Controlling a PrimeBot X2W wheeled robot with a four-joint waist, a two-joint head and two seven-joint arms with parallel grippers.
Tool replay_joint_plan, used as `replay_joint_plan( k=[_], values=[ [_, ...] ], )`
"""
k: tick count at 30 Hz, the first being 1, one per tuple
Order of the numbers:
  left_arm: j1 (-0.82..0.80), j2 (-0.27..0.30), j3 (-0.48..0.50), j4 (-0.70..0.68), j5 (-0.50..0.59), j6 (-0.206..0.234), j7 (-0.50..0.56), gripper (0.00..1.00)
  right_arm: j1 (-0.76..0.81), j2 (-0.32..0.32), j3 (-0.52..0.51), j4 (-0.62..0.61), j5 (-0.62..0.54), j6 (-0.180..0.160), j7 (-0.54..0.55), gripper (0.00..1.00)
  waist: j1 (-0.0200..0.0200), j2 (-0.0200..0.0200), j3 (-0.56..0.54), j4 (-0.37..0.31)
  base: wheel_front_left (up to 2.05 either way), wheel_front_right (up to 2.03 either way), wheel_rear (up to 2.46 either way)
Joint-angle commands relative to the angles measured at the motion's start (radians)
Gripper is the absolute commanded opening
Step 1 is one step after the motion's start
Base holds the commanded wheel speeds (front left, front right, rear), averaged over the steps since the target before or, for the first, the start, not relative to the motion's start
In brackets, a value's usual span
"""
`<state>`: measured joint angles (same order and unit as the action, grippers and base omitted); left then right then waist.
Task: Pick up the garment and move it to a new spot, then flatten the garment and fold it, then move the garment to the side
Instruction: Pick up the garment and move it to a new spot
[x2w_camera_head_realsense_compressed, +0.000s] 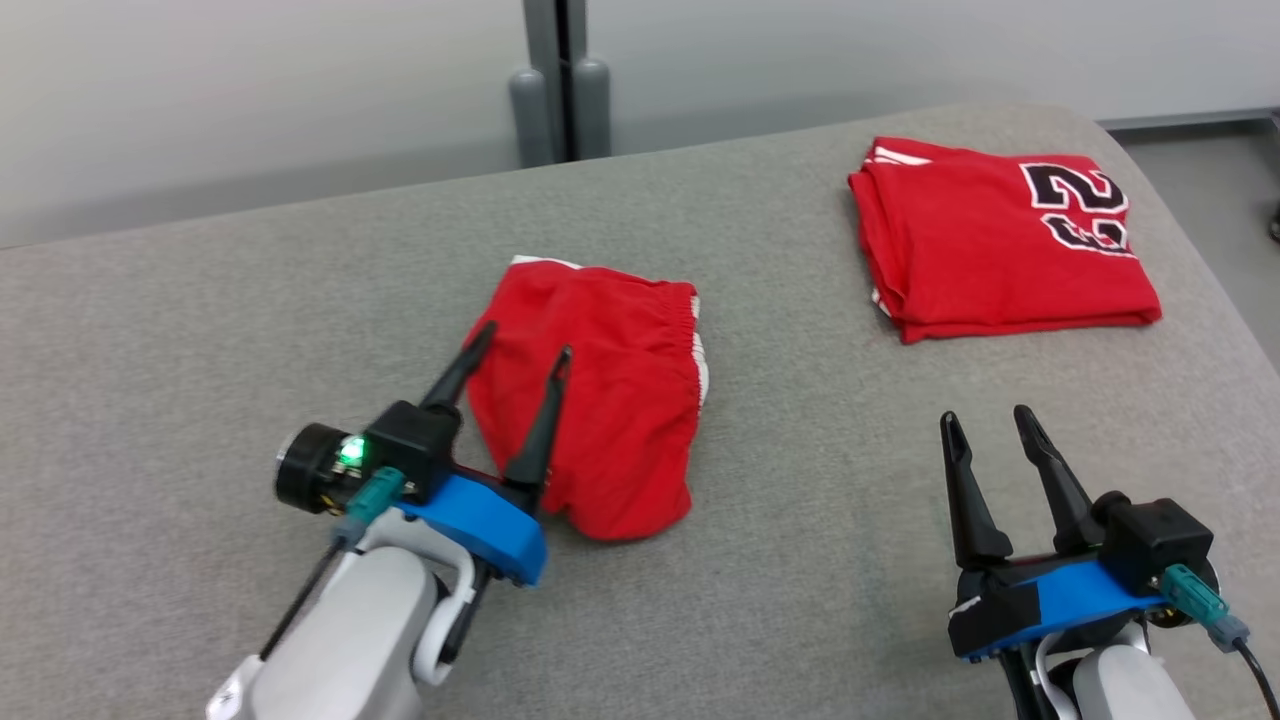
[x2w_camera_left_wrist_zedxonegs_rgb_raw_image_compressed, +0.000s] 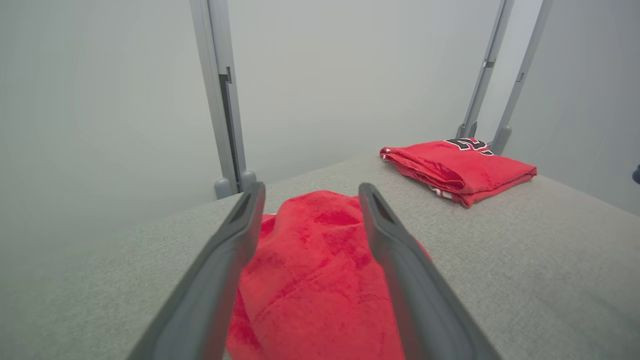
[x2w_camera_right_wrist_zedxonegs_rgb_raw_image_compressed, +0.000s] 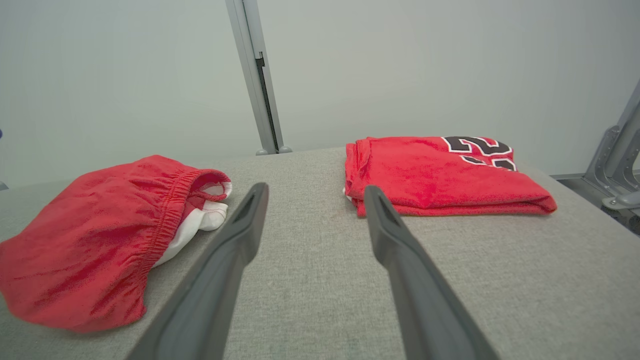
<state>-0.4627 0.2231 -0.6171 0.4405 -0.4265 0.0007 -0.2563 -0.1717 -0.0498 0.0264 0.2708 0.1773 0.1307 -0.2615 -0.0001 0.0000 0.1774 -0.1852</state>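
The red cloth shorts with white trim (x2w_camera_head_realsense_compressed: 600, 400) lie loosely bunched mid-frame on the grey fabric-covered surface (x2w_camera_head_realsense_compressed: 200, 400). The left gripper (x2w_camera_head_realsense_compressed: 526, 340) is spread wide and empty over their left part, and the right gripper (x2w_camera_head_realsense_compressed: 985, 414) is equally wide at lower right. Folding doesn't look done, so flattening, folding and the move aside likely remain. The right wrist view shows the gathered waistband with its white lining (x2w_camera_right_wrist_zedxonegs_rgb_raw_image_compressed: 200, 215), where the left wrist view shows plain red cloth between the fingers.

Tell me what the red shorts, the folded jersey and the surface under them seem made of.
Red shorts: soft matte cloth, likely a cotton-like knit; it slumps in creases and has a gathered elastic waistband.
Folded jersey: similar matte red fabric in limp layers; whether the number is printed or stitched is unclear.
Surface: grey flecked woven textile, like upholstery, no shine.
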Motion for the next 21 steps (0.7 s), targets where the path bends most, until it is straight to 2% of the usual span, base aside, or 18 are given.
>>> replay_joint_plan(
  k=[1,11,16,21],
  values=[
    [0.001,0.017,0.023,-0.016,0.003,0.014,-0.006,1.0,0.014,-0.001,-0.002,0.002,-0.002,0.0,-0.005,1.0,0.0001,0.0,-0.006,0.014,0.0,0.0,0.0],
    [0.161,0.079,0.254,-0.24,0.076,0.097,-0.009,1.0,0.033,-0.002,-0.016,0.013,-0.007,0.0,-0.005,1.0,0.0001,0.0,-0.047,0.105,0.0,0.0,0.0],
    [0.268,0.082,0.367,-0.314,0.114,0.113,-0.009,1.0,0.045,-0.002,-0.026,0.018,-0.017,0.0,-0.004,1.0,0.0001,0.0,-0.066,0.144,0.0,0.0,0.0],
    [0.362,0.07,0.443,-0.34,0.139,0.11,-0.01,1.0,0.057,-0.002,-0.031,0.024,-0.024,0.0,-0.001,1.0,0.0001,0.0,-0.084,0.169,0.0,0.0,0.0]
  ],
)
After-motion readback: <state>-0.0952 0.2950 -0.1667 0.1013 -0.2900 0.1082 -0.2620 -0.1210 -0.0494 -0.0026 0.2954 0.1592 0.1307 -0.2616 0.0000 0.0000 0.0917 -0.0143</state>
